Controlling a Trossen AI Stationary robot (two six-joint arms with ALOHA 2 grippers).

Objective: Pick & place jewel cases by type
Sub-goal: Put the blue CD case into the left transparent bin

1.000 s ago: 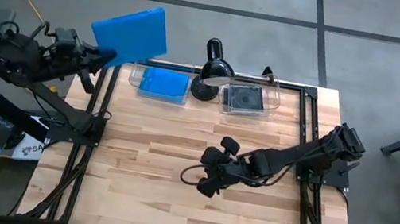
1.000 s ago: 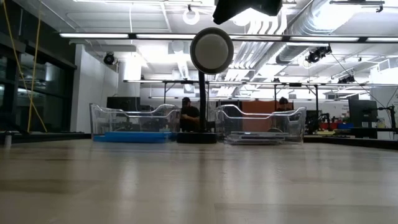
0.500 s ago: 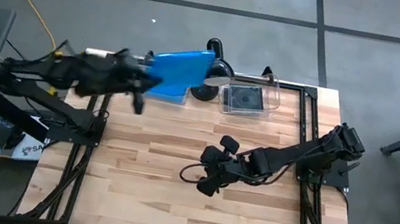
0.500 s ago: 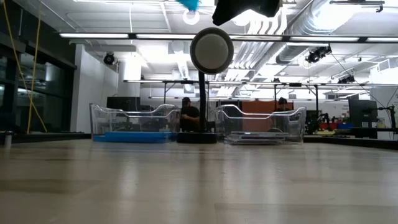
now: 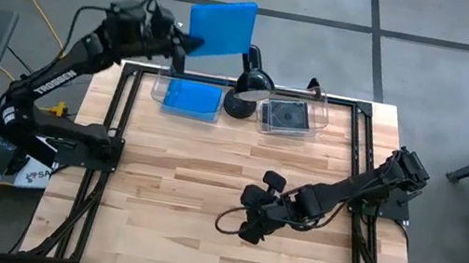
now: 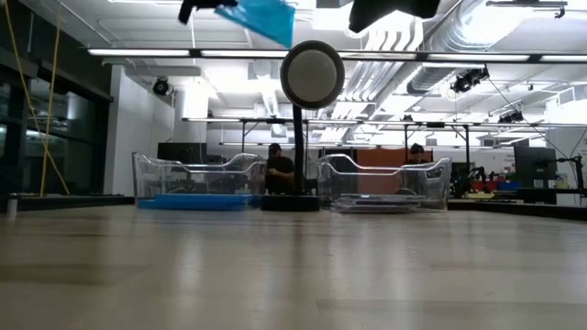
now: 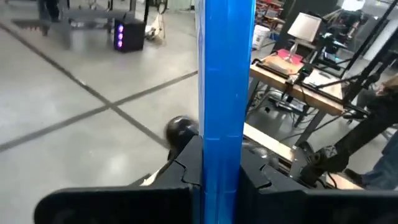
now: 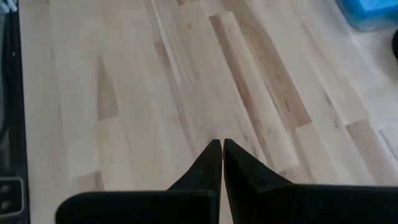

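My left gripper (image 5: 182, 43) is raised high at the far edge, fingers pinched together, and my right gripper (image 8: 221, 148) hangs low, closed.

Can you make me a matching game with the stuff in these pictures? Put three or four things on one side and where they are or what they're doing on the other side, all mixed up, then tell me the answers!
Things:
1. left gripper
2. right gripper
3. left bin
4. right bin

Places or states:
A. holds a dark jewel case, right of the black lamp
B. shut and empty, low over the bare wooden table
C. up in the air, shut on a blue jewel case
D. holds blue jewel cases, left of the black lamp

Pairs: 1-C, 2-B, 3-D, 4-A
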